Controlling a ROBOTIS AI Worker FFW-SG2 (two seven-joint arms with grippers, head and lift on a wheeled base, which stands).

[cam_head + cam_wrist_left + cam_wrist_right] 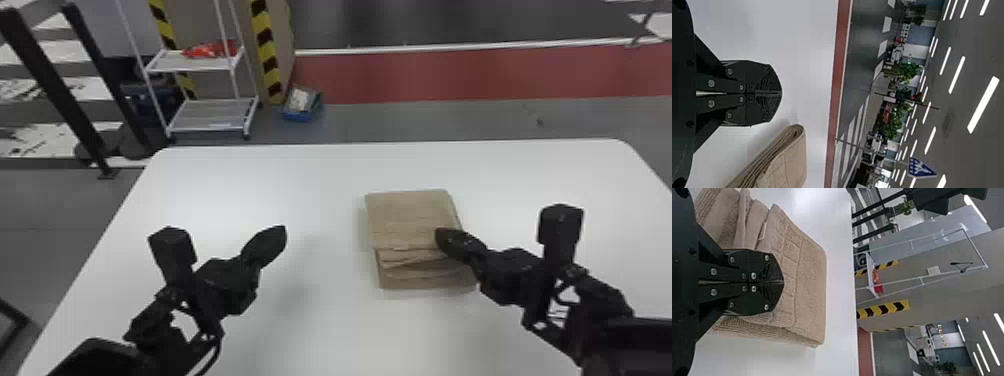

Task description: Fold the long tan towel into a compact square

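Folded into a layered, roughly square stack, the tan towel (pixel 412 215) lies right of the table's middle, its layered edges toward the robot. My right gripper (pixel 440 235) is shut at the towel's right side, overlapping it in the head view. In the right wrist view the towel (pixel 807 282) spreads behind the shut right gripper (pixel 783 282), with nothing seen between the fingers. My left gripper (pixel 284 231) stands over the table left of the towel. The left wrist view has the left gripper (pixel 781 93) shut and empty, with the towel's folded layers (pixel 789 160) off to one side.
The white table (pixel 300 165) carries the towel. Beyond its far edge stand a white wheeled rack (pixel 215 112) and a blue bin (pixel 302 105) on the floor. Dark posts (pixel 55 80) rise at the far left.
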